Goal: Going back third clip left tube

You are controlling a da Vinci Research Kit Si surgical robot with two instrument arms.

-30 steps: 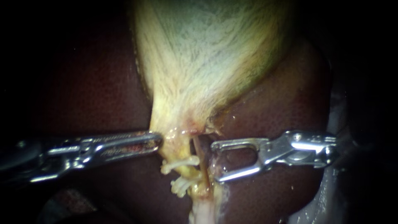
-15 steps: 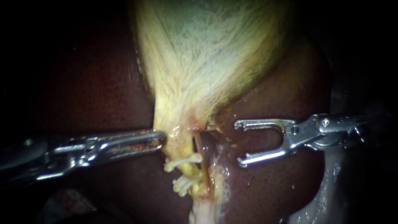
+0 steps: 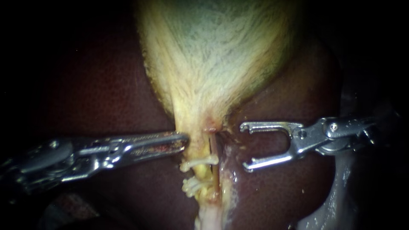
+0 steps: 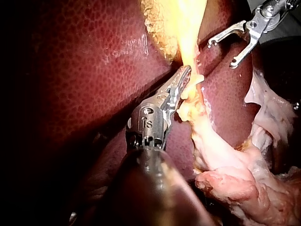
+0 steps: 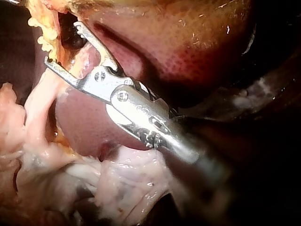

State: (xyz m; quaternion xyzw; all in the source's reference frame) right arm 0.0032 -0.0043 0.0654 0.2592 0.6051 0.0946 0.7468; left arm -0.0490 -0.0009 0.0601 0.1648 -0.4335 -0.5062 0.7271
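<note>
The left instrument [image 3: 181, 140] has its jaws pressed together, with the tips touching the narrow neck of the gallbladder [image 3: 213, 64] from the left. Just on the near side of them is the left tube [image 3: 202, 173], with pale clips [image 3: 199, 162] clamped across it. The right instrument [image 3: 243, 146] holds its jaws spread wide over the liver [image 3: 277, 196] — just right of the tube, clear of it, nothing between them.
</note>
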